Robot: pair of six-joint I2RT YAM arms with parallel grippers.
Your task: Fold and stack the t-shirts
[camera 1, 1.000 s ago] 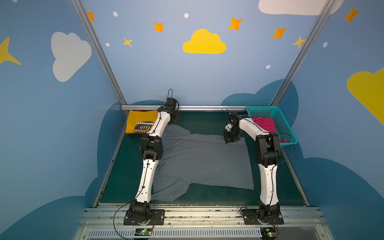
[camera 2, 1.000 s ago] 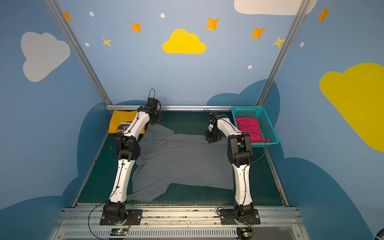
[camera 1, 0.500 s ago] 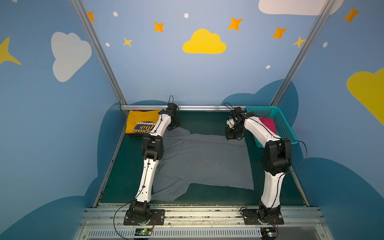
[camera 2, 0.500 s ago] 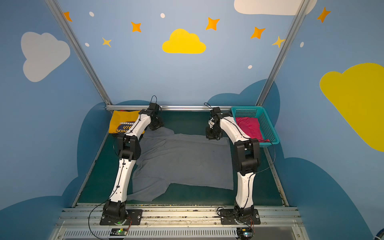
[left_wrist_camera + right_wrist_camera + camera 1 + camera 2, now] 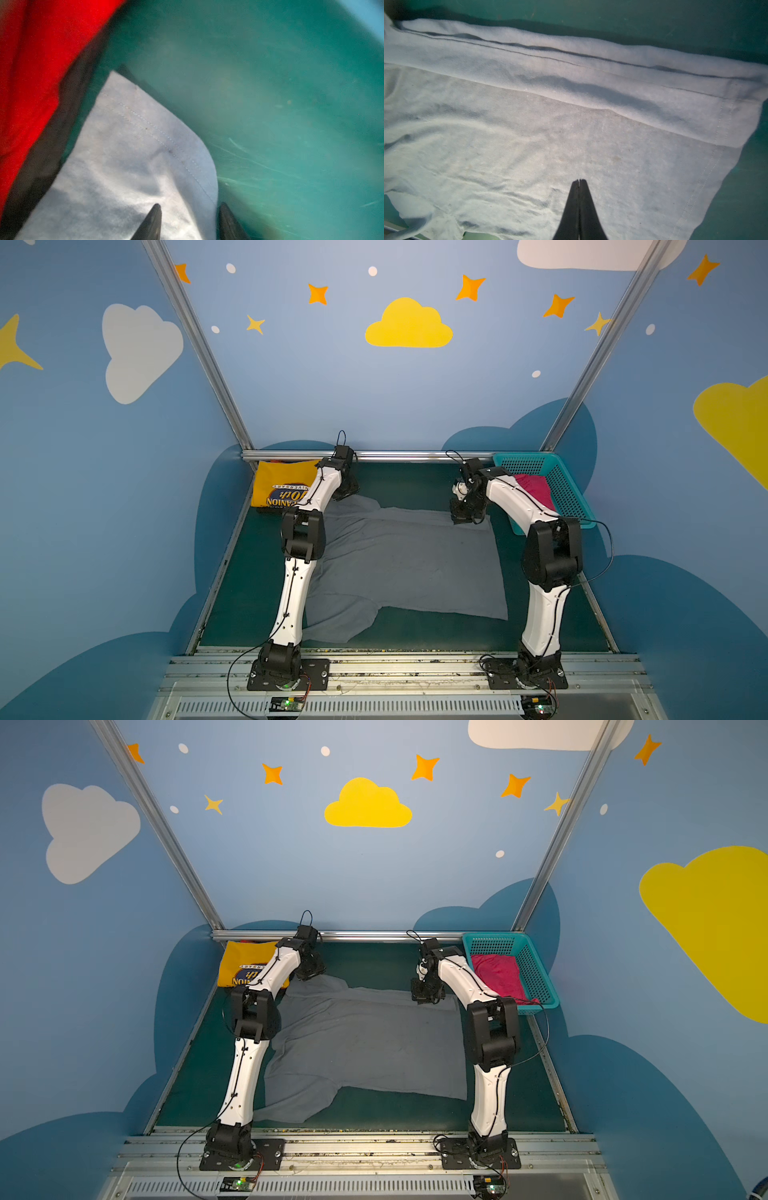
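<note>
Left wrist view: left hand [image 5: 190, 205] spread astride grey tee [image 5: 124, 155] hem (unseen from above); right hand [image 5: 579, 181] pressed together.

yellow tee [image 5: 278, 479]: print partly behind left arm [image 5: 328, 485] | left fingers [image 5: 152, 226]: bases cut off (mat [image 5: 270, 104] blurred)

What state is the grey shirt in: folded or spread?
Mostly spread. The grey shirt lies flat on the table; only its far edge is turned over in a narrow strip.
</note>
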